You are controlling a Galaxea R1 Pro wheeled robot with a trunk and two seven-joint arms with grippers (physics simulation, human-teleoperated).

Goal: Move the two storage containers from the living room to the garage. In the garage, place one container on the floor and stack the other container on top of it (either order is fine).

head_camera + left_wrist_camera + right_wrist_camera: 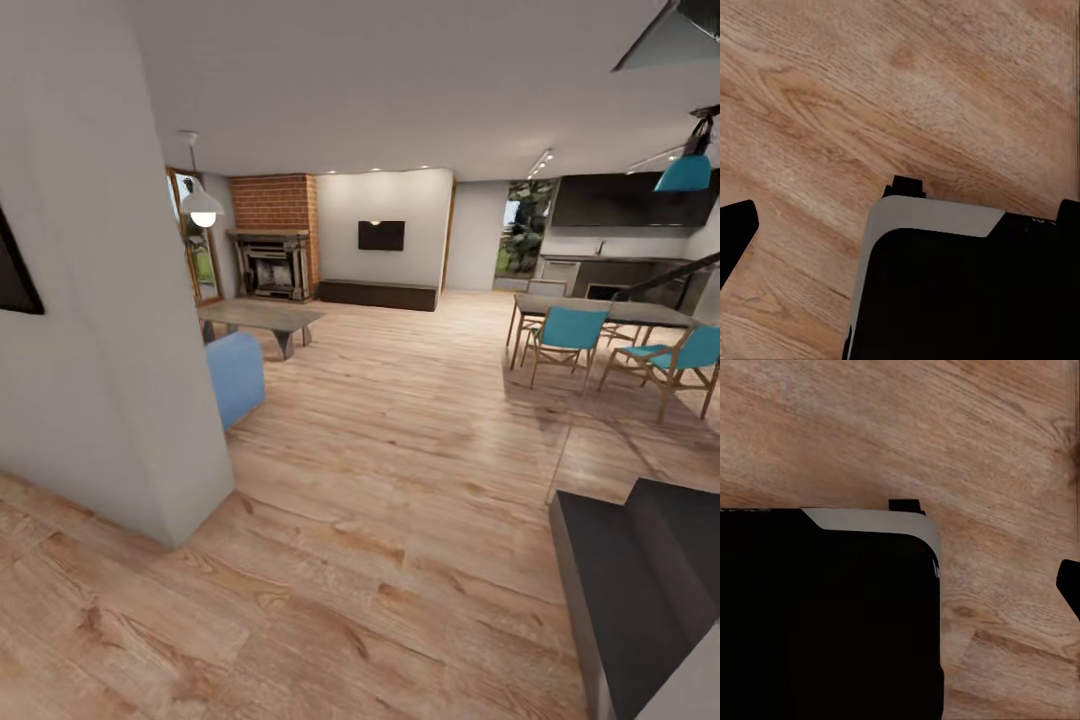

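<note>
Only wood floor [870,90] lies beyond the fingers; their spread I cannot tell. The boxes likely handle stiff, gripped by rims.

1. The light wood plank flooring [400,480] is showing warm tan with darker brown grain.
2. The brick fireplace surround [275,203] is showing red-orange.
3. The padded sofa end [236,377] is showing pale blue.
4. The wooden-framed dining chairs [568,335] are wearing teal seats.
5. The flat wall TV [381,235] is showing black on a pale wall.
</note>
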